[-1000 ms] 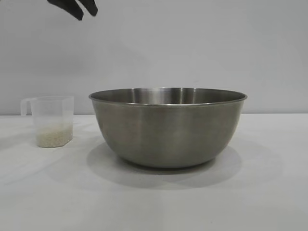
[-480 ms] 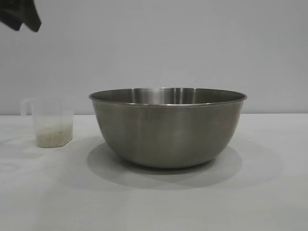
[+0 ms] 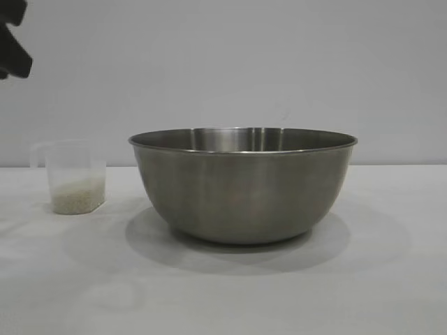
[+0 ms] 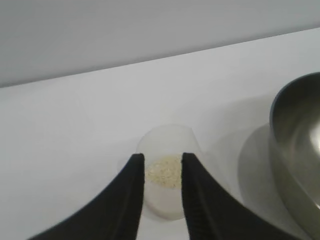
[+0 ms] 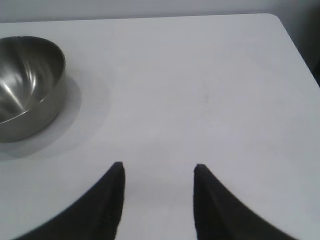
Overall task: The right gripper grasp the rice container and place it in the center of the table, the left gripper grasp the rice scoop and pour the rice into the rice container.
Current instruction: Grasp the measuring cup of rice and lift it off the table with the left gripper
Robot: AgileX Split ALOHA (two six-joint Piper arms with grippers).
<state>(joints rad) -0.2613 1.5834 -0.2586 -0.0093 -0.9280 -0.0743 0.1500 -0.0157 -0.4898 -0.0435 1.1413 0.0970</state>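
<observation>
Left wrist view: rice (image 4: 164,172) seen between left claw (image 4: 162,161) fingers | exterior: hidden

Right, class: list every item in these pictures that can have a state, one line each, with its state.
rice container: upright on the table, free of both arms.
rice scoop: upright beside the bowl, apart from it, not gripped.
rice: shallow layer in the scoop, unpoured.
left end effector: open, above the scoop.
right end effector: open, empty, away from the bowl.
</observation>
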